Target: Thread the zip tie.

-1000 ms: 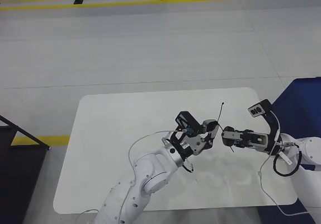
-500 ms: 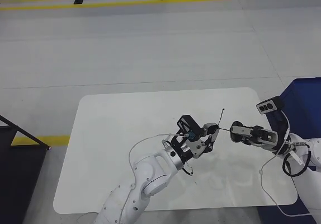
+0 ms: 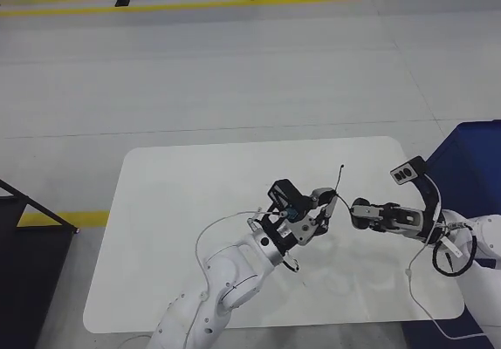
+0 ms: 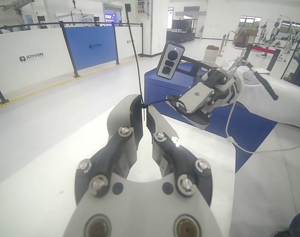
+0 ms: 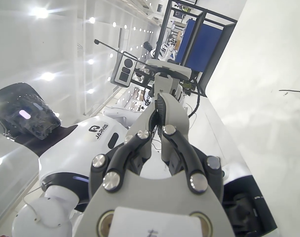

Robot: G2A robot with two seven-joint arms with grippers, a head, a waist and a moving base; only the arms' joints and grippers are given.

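Note:
The black zip tie (image 4: 135, 57) stands upright in my left gripper (image 4: 143, 104), which is shut on it partway down; its head (image 4: 127, 7) is at the top. A thin strand of the tie bends sideways from that grip into my right gripper (image 4: 177, 102), shut on that end. In the top view the two grippers face each other a short gap apart above the table's middle right: left gripper (image 3: 323, 209), right gripper (image 3: 353, 212), and the zip tie (image 3: 339, 179) rising between them. The right wrist view shows my right gripper (image 5: 158, 97) shut and the zip tie (image 5: 110, 48) beyond.
The white table (image 3: 189, 227) has rounded corners and open surface to the left and behind the grippers. A blue panel (image 3: 486, 166) stands at its right edge. A white cable (image 3: 416, 292) hangs from the right arm. A thin black strand (image 5: 292, 91) lies on the table.
The right gripper drew away to the right half a second ago and has come back close to the left gripper. The tie's strand between them is bent again, and its head has shifted slightly left.

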